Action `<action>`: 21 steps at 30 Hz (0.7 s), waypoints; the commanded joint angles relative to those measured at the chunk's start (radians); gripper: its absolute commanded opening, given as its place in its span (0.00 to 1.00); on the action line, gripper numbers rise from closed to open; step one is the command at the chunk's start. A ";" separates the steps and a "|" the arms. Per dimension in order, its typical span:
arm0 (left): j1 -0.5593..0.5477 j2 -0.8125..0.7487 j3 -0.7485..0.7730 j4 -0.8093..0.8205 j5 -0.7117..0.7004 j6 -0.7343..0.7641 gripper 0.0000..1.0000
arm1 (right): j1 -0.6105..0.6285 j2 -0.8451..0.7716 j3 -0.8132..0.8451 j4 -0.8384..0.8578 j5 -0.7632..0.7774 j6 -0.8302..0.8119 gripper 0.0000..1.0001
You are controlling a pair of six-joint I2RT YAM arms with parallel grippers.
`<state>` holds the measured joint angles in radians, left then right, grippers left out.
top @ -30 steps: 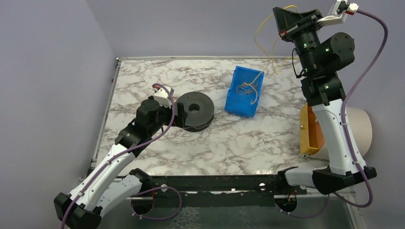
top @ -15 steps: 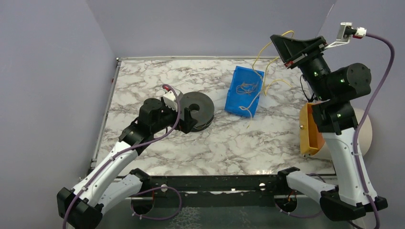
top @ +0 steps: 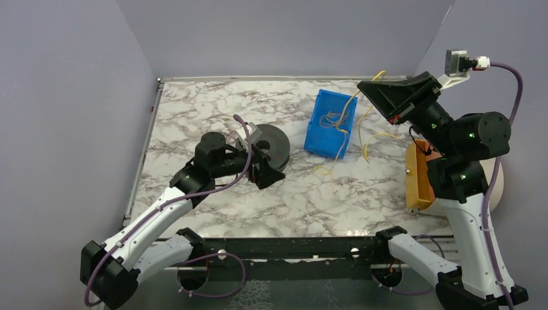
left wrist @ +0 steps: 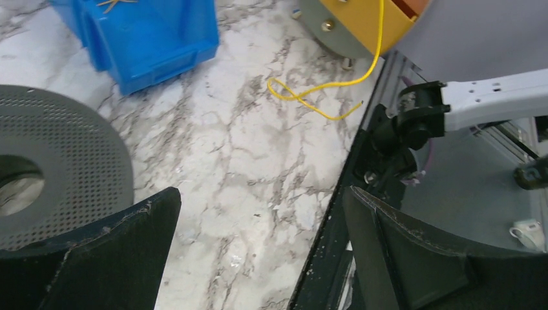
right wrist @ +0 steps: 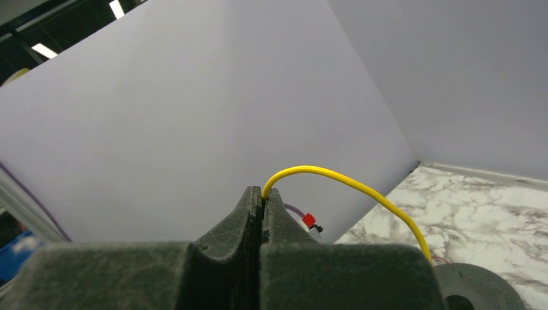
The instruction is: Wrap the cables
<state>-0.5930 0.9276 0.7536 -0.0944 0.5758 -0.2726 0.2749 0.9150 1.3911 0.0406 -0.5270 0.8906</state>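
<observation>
- The left claw (left wrist: pixel 262 197) sits well above the worktop (top: pixel 310 194) with its fingers spread wide and nothing between them. It has swung round from the left side of the reel (top: pixel 274 142) to its near side, and now points toward the right arm.
- The black reel lies flat beside that claw, apart from it. I cannot tell whether any wire is wound on it.
- A loose end of the yellow wire (top: pixel 352 110) now rests on the bare worktop, between the reel and the orange bin (top: pixel 419 177).
- The blue bin (top: pixel 333 123) stands further back with a tangle of other wires inside. The yellow wire hangs past its right side.
- The right claw (right wrist: pixel 262 200) is held high at the back right, pressed together on the yellow wire, which arches out from its tips. This arm has moved toward the front over the last second, so the wire now trails on the worktop instead of running up from the bin.
- Judging by this, one wire is being pulled free, and the open left claw looks set to take it for winding.
</observation>
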 commanded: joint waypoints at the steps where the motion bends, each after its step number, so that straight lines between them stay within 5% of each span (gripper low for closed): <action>1: -0.066 0.023 -0.013 0.143 0.083 -0.040 0.99 | 0.000 -0.012 -0.027 0.068 -0.121 0.086 0.01; 9: -0.273 0.113 0.023 0.239 0.039 0.054 0.99 | 0.000 -0.033 -0.037 0.111 -0.215 0.186 0.01; 21: -0.442 0.281 0.073 0.399 0.043 0.249 0.99 | 0.000 -0.045 -0.076 0.226 -0.237 0.348 0.01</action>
<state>-0.9970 1.1641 0.7742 0.2115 0.6071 -0.1287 0.2749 0.8631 1.3182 0.1932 -0.7300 1.1683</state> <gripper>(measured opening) 0.990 0.023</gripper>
